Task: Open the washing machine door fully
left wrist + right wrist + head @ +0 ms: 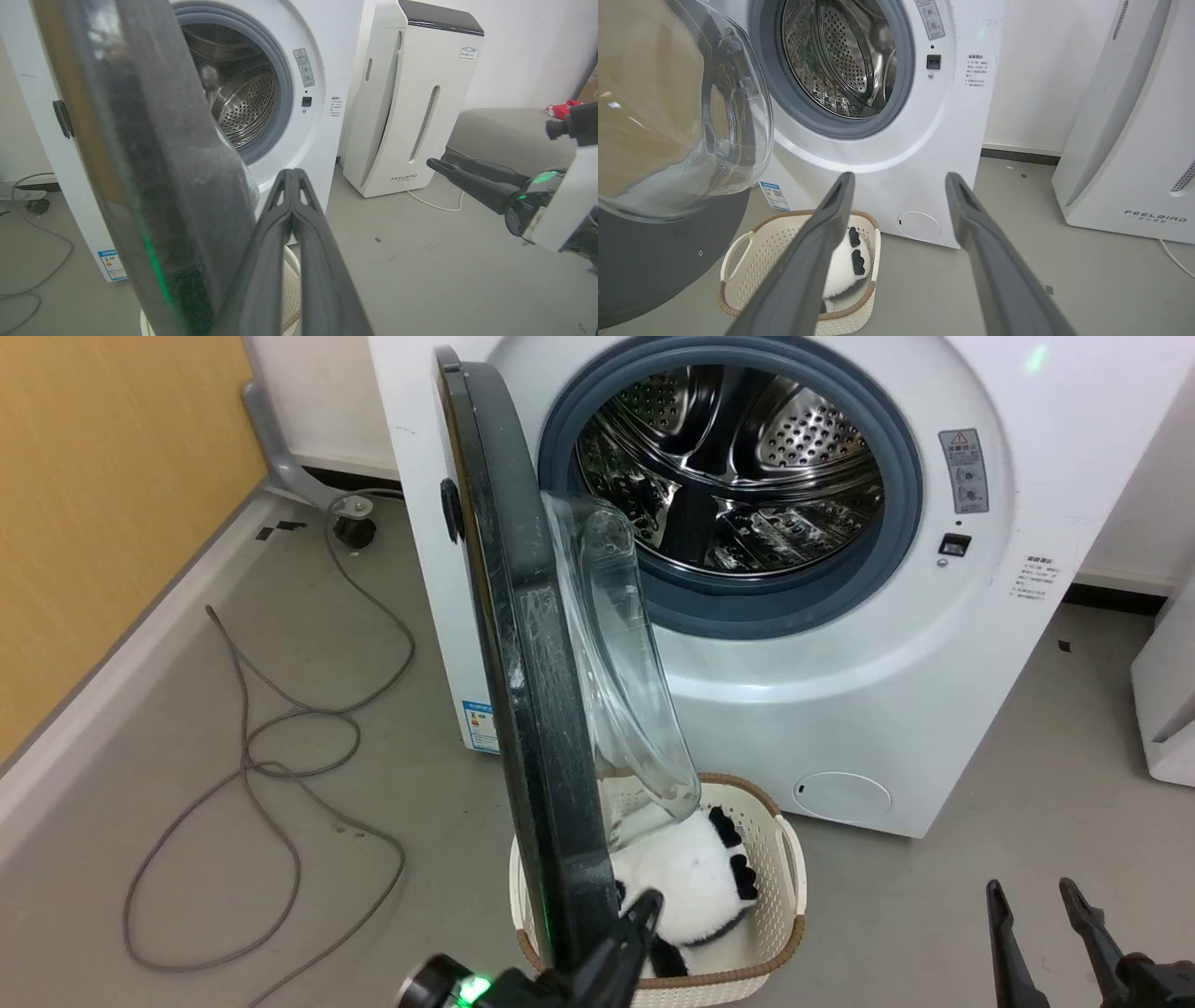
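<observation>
The washing machine door stands swung out about edge-on to the head view, a black disc with its clear glass bowl facing the steel drum. My left gripper is shut with nothing in it, and its tips lie close against the inner side of the door's lower rim. In the left wrist view the closed fingers rise just right of the door. My right gripper hangs open and apart from the door at the lower right. Its fingertips frame the machine's front.
A cream basket holding a black-and-white plush toy sits on the floor under the door. Grey cable loops across the floor at left beside a yellow wall. A white air purifier stands right of the machine.
</observation>
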{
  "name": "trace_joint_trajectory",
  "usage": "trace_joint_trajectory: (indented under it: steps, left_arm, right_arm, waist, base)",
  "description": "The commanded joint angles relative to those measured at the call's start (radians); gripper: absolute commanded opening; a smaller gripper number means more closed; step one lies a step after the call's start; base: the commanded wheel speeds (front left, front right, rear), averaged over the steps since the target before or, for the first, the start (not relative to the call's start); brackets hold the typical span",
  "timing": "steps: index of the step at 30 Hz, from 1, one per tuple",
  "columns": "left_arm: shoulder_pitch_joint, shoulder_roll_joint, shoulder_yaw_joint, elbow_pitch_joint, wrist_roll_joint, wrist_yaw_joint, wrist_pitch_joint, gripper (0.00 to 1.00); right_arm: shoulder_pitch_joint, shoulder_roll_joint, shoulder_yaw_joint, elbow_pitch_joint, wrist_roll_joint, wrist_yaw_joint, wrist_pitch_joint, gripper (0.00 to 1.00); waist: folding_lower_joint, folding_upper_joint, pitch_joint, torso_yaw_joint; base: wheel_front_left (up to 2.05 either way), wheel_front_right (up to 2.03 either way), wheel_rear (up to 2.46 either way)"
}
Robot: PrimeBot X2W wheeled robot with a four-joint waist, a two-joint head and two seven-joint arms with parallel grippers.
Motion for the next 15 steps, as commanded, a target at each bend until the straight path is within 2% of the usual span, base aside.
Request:
trace_joint_trajectory:
  steps: [1,15]
  left_arm:
    - [0.012,0.002,-0.010,0.010,-0.007,-0.005,0.009,0.00]
    - [0.000,0.011,0.017,0.113,-0.034,0.026,0.011,0.00]
  right_arm:
    - [-0.014,0.003,-0.001,0.003,-0.002,-0.001,-0.004,1.00]
    - [-0.008,0.003,0.016,0.013,-0.003,-0.001,-0.005,1.00]
  waist:
    - [0.0000,0.0000,0.000,0.001]
    - [0.0000,0.0000,-0.003,0.018]
  base:
    - [0.00,0.00,0.00]
    - [0.00,0.00,0.00]
